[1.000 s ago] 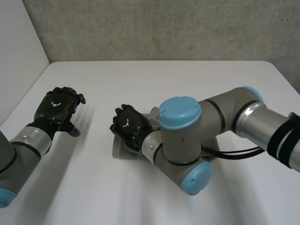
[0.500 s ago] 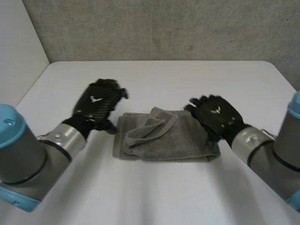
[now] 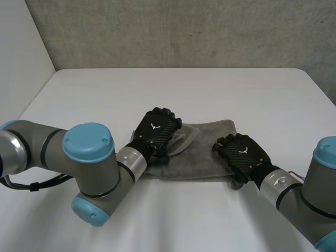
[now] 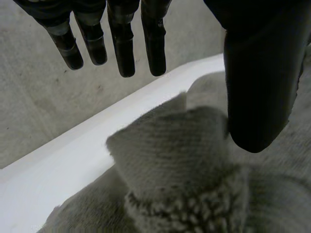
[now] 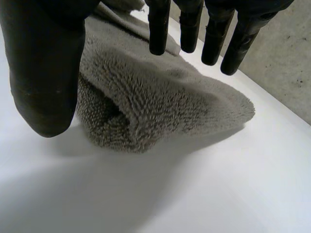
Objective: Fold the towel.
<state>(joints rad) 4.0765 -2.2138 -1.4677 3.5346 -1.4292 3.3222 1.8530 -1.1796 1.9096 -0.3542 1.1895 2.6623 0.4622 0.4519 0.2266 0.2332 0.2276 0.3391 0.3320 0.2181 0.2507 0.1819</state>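
Grey towel (image 3: 205, 147) lies rumpled in the middle of the white counter (image 3: 157, 89). Left hand (image 3: 157, 131) is over its left end and right hand (image 3: 241, 155) at its near right corner, both with fingers straight, gripping nothing.

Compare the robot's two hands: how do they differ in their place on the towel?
The left hand is over a raised fold in the towel's left part; the right hand is at its near right corner. The left hand is over cloth; the right hand is partly over bare table. Both have straight fingers and grip nothing.
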